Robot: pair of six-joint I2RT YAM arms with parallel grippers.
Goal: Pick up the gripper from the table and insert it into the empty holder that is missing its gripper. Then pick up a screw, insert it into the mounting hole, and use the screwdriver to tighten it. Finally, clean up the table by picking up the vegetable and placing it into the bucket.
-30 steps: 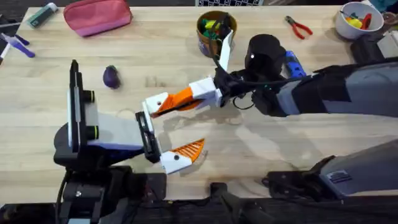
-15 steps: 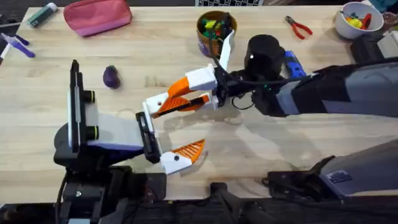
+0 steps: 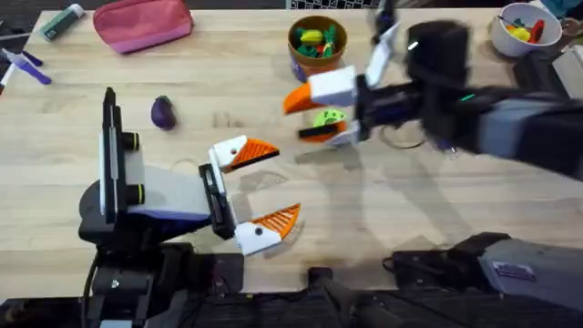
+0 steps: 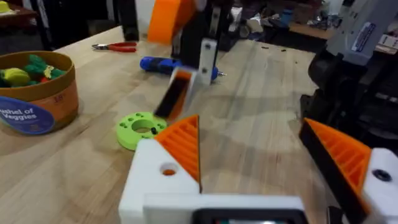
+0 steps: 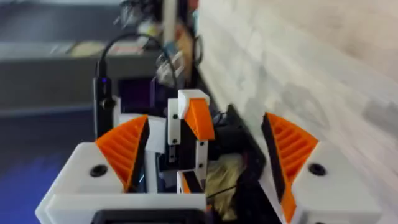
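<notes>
Near the middle of the pale wooden table (image 3: 109,55), the small orange wedge-shaped plastic finger with a black face (image 3: 253,152) now sits in the white plastic holder block (image 3: 228,151) on the left arm's tip. Its long axis lies across the table and its thin end points toward the right arm. The left gripper (image 3: 260,187) has its jaws spread wide, with nothing between them. The right gripper (image 3: 314,114) is blurred and lifted above the table; its jaws are also apart and empty. Between its fingers a lime-green ring-shaped disc (image 3: 329,117) lies on the wood. The blue pen-shaped screwdriver (image 4: 177,66) lies to the right of the disc, partly hidden by the right arm. The dark purple toy eggplant (image 3: 163,112) rests well apart from the round orange-brown bucket (image 3: 314,46).
</notes>
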